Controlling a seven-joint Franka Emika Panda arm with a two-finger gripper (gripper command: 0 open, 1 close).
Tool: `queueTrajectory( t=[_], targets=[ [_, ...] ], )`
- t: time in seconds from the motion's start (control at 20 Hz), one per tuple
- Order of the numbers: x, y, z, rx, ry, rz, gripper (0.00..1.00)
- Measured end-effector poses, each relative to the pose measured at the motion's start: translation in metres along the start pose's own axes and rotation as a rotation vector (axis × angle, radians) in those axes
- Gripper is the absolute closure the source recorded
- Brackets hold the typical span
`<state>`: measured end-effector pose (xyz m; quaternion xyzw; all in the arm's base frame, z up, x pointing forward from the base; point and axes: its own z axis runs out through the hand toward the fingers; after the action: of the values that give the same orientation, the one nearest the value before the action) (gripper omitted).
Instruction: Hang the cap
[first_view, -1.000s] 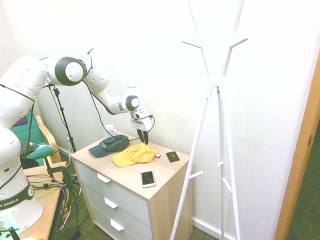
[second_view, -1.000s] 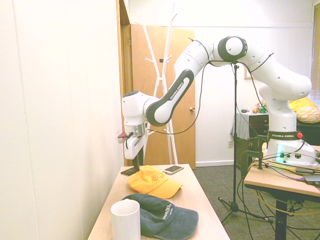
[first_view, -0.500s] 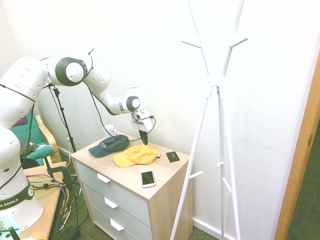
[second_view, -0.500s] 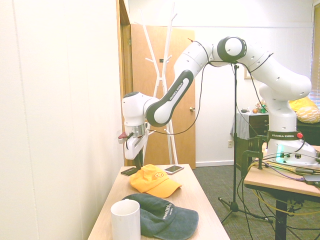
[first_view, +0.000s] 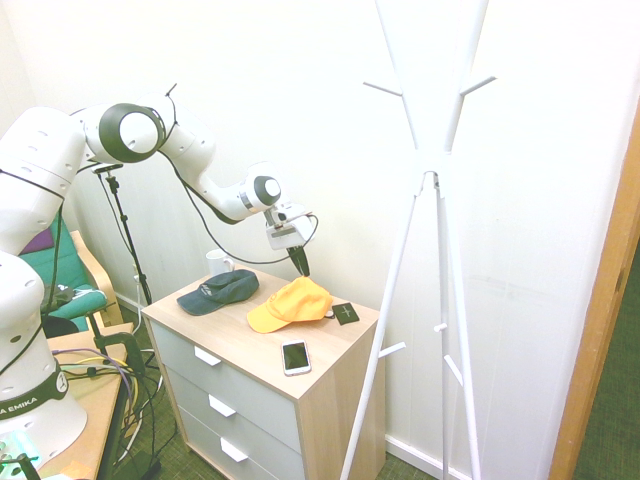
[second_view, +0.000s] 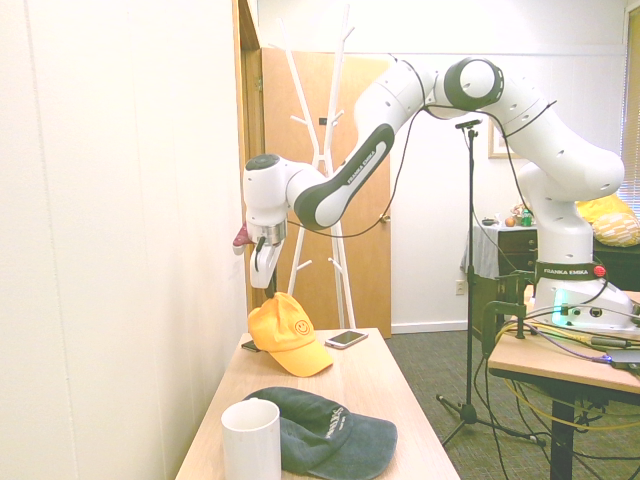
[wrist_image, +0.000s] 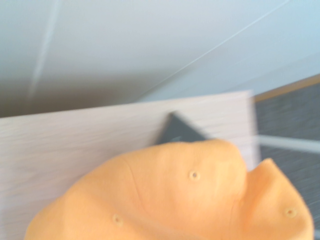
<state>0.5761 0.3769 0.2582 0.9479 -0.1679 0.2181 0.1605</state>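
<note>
Two caps were on the wooden drawer unit (first_view: 320, 372): the yellow-orange cap (first_view: 290, 303) and a dark cap (first_view: 219, 290). The end effector (first_view: 300, 264) had its fingers pinched shut on the rear of the yellow-orange cap's crown, which was tipped up, its back raised off the top while the brim end hung low over the wood. In the second exterior view a smiley face showed on its front. A white mug (second_view: 250, 440) stood by the dark cap, and a phone (first_view: 295, 356) lay near the unit's front edge. A small dark square (first_view: 345, 313) lay just beside the lifted cap. The white coat stand (first_view: 437, 240) stood to one side of the unit.
</note>
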Motion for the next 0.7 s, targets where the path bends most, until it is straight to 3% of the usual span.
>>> queueTrajectory(
  t=[0.25, 0.45, 0.7],
  targets=[
    [0.053, 0.054, -0.09, -0.085, 0.213, 0.007, 1.0],
    [0.113, 0.122, -0.178, -0.149, 0.392, 0.067, 1.0],
    [0.165, 0.202, -0.254, -0.215, 0.549, 0.127, 1.0]
  ],
)
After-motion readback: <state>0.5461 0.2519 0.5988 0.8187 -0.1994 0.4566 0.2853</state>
